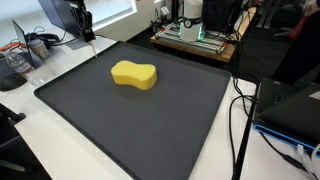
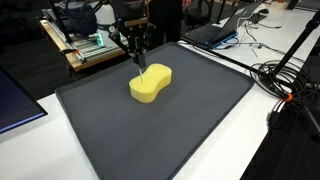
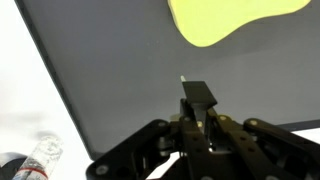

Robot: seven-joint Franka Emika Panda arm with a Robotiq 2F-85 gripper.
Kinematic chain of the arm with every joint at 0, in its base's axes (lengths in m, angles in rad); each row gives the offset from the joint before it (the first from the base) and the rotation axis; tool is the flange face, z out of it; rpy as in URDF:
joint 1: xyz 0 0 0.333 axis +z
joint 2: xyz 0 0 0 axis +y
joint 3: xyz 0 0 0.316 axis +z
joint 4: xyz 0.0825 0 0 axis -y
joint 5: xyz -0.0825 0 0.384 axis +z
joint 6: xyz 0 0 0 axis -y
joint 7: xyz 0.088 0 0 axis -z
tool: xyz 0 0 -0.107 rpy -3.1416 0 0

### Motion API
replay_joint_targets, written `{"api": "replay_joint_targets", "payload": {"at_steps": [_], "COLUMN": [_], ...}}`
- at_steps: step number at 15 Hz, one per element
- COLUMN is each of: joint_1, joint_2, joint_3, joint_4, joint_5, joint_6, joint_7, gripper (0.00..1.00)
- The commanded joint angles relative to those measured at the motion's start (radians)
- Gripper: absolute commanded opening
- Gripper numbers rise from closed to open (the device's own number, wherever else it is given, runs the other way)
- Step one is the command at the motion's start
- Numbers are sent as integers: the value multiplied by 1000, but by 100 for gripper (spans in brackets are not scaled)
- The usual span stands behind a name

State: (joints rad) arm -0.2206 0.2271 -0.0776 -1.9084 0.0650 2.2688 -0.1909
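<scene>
Sponge (image 2: 150, 84) is being reached for (end effector (image 2: 140, 58) looks nearly closed, on a thin white stick); opening seems needed before lowering.

No writing, label or number is legible on the yellow sponge (image 1: 134, 75) or dark mat (image 1: 180, 120).

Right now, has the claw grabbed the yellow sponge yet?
Not yet. Nothing looks done: the yellow sponge lies flat on the dark mat. In hand: the claw hangs above the mat beside the sponge, nearly shut on a thin white stick, not touching the sponge. Left, probably: opening, coming down and gripping the sponge.
</scene>
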Motion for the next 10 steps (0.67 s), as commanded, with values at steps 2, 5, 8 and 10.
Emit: {"api": "replay_joint_targets", "payload": {"at_steps": [2, 5, 8, 10], "joint_1": [-18, -8, -1, 0], "joint_2": [-135, -183, -142, -154], "joint_3": [-35, -65, -71, -72], "joint_4": [-221, -305, -261, -273], "joint_5": [62, 19, 28, 28], "joint_6": [110, 157, 134, 136], "joint_7": [-87, -76, -65, -65], "gripper": [3, 3, 13, 13]}}
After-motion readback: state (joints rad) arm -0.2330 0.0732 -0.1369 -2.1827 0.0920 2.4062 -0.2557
